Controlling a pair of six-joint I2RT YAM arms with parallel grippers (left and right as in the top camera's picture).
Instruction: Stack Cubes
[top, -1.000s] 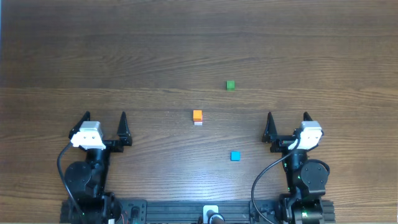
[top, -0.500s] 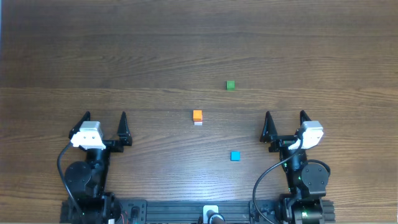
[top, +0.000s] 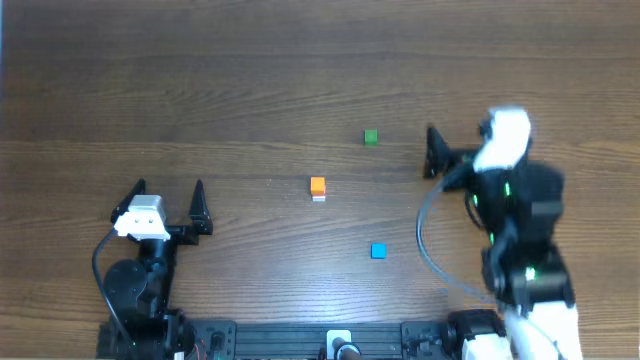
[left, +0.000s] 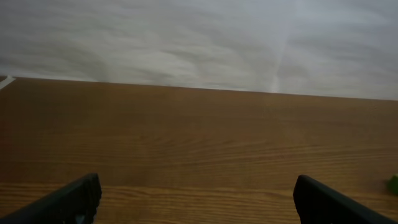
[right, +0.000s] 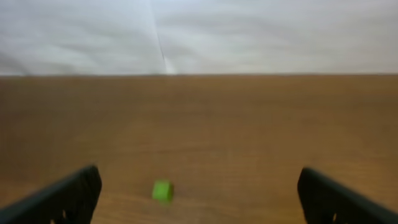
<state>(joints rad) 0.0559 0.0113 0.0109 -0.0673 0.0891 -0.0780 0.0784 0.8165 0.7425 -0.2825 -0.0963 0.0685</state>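
Toward the green cube (right: 162, 190), beyond and right of the orange cube (top: 317, 185), the right gripper (right: 199, 173) has swung, fingers spread. The blue cube (top: 378, 251) lies nearer than the orange cube and to its right. The cubes are probably light, rigid and smooth, so pinch opposite flat faces. The left gripper (top: 168, 186), left of the orange cube, is also spread.

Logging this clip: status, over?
Left gripper open, empty. Right gripper open, facing small green cube, not touching. Small orange cube, small blue cube apart on wooden table. Nothing blocking.
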